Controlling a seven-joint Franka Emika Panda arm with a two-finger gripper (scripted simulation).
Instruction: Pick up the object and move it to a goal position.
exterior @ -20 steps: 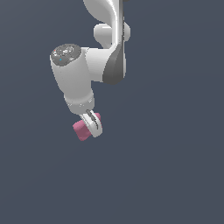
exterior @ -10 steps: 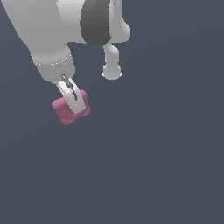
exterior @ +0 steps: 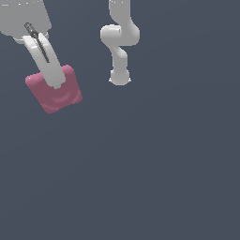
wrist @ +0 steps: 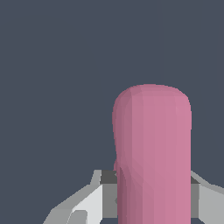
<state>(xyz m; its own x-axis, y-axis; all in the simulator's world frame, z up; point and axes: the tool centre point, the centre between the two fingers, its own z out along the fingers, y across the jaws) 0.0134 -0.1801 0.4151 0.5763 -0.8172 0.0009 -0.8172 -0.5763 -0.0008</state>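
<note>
Nearest the exterior camera, at the upper part of the exterior view's left: a white gripper (exterior: 55,83) reaching down from a bulky white hand housing cut off by the frame edge. Pinching the pink block (exterior: 54,89), with one white finger (exterior: 47,58) lying across the block's squarish face and a dark slot running along that finger's upper part. Second finger hidden behind the block in this view.

Block tilted, one corner pointing down and toward the exterior view's left, rounded edges, matte surface with a faint ring-like shading on the face. Nothing touching it but the gripper; plain dark grey-blue ground (exterior: 154,178) all around, with no shadow or contact line to say whether held clear of a tabletop or how high.

From the wrist view: same pink block (wrist: 153,153) seen lengthwise, rising as a tall rounded column away from the camera, longer than thick. Clamped low down between two white fingers (wrist: 94,201), one on each side, dark pads pressed against its flanks. Blunt, rounded far end.

Farther back in the exterior view, near the top middle: remaining links of the white arm (exterior: 119,40), curving down in an S-shape from the upper edge and ending in a rounded base (exterior: 119,77). Well apart from the block, toward the exterior view's right of it.
</note>
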